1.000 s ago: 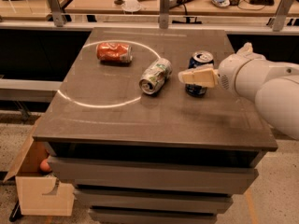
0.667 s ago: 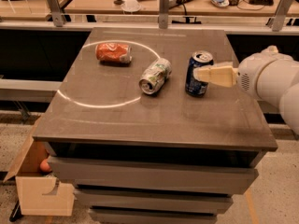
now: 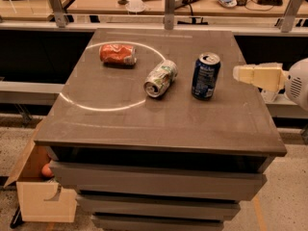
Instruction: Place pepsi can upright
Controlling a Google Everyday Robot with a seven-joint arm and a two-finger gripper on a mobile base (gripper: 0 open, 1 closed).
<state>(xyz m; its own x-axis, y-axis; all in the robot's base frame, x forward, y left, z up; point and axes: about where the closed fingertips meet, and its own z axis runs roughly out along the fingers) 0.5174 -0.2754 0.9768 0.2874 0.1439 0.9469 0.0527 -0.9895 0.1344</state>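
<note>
The pepsi can (image 3: 206, 76), dark blue with white lettering and a silver top, stands upright on the right half of the dark table (image 3: 159, 124). My gripper (image 3: 238, 74) is at the right edge of the view, clear of the can and a short way to its right, holding nothing. Its cream-coloured fingers (image 3: 257, 75) point left toward the can.
A silver-and-green can (image 3: 160, 78) lies on its side left of the pepsi can. An orange-red can (image 3: 118, 54) lies on its side at the back left. An open cardboard box (image 3: 41, 186) sits on the floor at the lower left. A desk with clutter runs behind.
My gripper has drawn back to the right, away from the pepsi can, which stays standing upright where it was.
</note>
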